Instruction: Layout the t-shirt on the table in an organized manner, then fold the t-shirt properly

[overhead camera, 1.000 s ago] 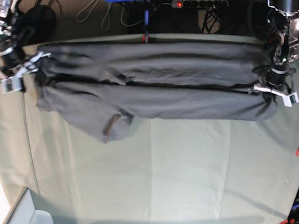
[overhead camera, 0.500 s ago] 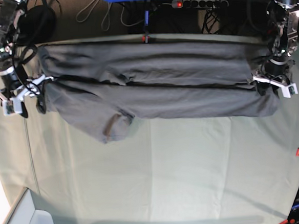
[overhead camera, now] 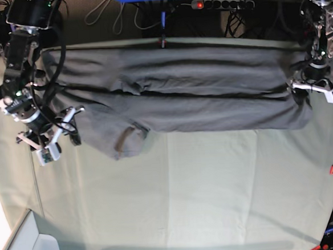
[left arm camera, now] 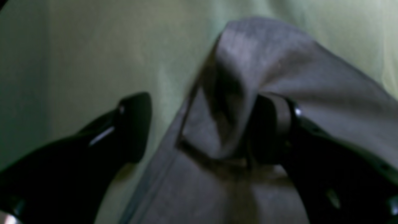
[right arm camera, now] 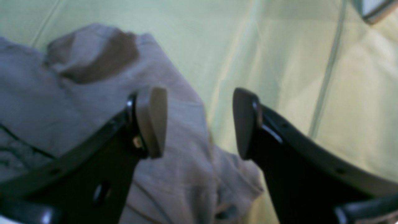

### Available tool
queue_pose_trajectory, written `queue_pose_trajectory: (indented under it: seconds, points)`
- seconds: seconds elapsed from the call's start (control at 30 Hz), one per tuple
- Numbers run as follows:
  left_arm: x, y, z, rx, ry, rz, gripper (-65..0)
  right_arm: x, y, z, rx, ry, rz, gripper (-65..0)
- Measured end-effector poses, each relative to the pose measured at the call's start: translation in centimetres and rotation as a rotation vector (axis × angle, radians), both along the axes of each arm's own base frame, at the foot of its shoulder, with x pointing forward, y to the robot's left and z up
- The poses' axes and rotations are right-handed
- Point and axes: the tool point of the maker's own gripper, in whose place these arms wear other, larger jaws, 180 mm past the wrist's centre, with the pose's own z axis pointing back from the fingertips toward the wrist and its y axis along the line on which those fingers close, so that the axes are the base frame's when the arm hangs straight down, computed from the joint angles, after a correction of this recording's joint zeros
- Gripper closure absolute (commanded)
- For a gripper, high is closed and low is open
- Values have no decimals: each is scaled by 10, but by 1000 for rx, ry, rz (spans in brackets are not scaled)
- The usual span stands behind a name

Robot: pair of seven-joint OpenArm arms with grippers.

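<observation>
T-shirt (overhead camera: pixel 181 95): dark grey, spread lengthwise along the far side of the table (overhead camera: pixel 205 185), folded in long bands, one sleeve bunched at its near edge. Left gripper (overhead camera: pixel 315 89): jaws parted, one finger (left arm camera: pixel 273 130) under a raised fold, nothing clamped. Right gripper (overhead camera: pixel 50 139): jaws wide apart, empty, above the shirt's end.

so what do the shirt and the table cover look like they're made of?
T-shirt: soft knit fabric, probably cotton jersey, matte dark grey; it drapes in loose rolls and bunches around a finger in the left wrist view. Table cover: thin woven cloth, pale grey-green, matte with a slight sheen; sharp crease lines run across it. Exact fibre can't be told for either.
</observation>
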Motion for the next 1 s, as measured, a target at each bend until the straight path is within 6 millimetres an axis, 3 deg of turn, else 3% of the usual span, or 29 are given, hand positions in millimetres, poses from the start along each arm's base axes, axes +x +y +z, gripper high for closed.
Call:
queue_pose_trajectory:
  seconds: [0.23, 0.43, 0.53, 0.7, 0.87, 1.0]
  points:
    - [34, -17, 44, 14, -132, -58, -477, -1, 4, -2, 1, 6, 11, -341]
    - [66, -10, 63, 25, -190, -36, -477, -1, 4, -2, 1, 6, 11, -341]
    - [79, -1, 52, 2, -168, -3, -477, -2, 2, -3, 1, 8, 7, -341]
    - [80, 12, 28, -12, -98, 56, -477, -3, 1, -4, -2, 11, 6, -341]
    - [90, -19, 3, -42, -29, -12, -477, -3, 1, -4, -2, 11, 7, -341]
    - [91, -17, -3, -37, -13, -4, -475, -3, 1, -4, -3, 12, 6, -341]
